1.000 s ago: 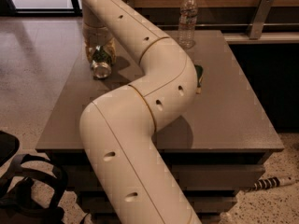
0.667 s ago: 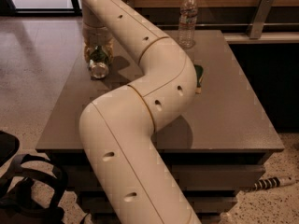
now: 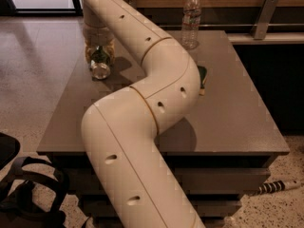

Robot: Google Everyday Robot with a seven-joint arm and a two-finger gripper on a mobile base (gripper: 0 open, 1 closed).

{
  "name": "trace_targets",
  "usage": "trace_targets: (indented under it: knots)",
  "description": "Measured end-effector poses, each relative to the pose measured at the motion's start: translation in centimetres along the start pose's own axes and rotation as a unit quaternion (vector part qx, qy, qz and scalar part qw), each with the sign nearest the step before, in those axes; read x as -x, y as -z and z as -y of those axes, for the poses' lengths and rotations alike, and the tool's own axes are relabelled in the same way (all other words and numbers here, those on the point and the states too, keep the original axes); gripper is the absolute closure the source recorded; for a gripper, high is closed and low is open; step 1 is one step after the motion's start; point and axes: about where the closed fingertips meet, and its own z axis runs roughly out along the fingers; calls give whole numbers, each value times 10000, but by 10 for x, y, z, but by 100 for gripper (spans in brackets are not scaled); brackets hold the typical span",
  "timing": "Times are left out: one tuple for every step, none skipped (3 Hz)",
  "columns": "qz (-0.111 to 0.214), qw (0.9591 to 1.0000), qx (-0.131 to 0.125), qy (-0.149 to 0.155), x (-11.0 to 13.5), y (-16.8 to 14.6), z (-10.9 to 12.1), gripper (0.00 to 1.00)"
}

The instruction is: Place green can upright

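The green can [image 3: 100,63] is at the far left of the grey table [image 3: 237,113], tilted, with its silver end [image 3: 100,71] turned towards the camera and low over the tabletop. My gripper [image 3: 99,52] comes down on it from above, and its pale fingers [image 3: 90,52] sit on either side of the can's dark body. The upper part of the can is hidden inside the gripper. I cannot tell whether the can's lower end touches the table.
A clear plastic water bottle [image 3: 191,21] stands upright at the table's back edge. A green-and-yellow sponge [image 3: 203,78] lies mid-table, partly hidden behind my arm [image 3: 156,94], which crosses the table from front to back left. A dark chair [image 3: 19,189] stands at the lower left.
The gripper and the can have shifted only slightly, a little left; the can stays tilted in the same spot.
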Motion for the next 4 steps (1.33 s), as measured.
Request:
trace_targets:
  knots:
    - [538,9982,179,-193,14,22,40,100]
    - [1174,9913,459,-377,16,51,71,100]
    - [1799,9801,732,-414,4,78,99,100]
    - [2175,9717,871,-301,-17,66,122,100]
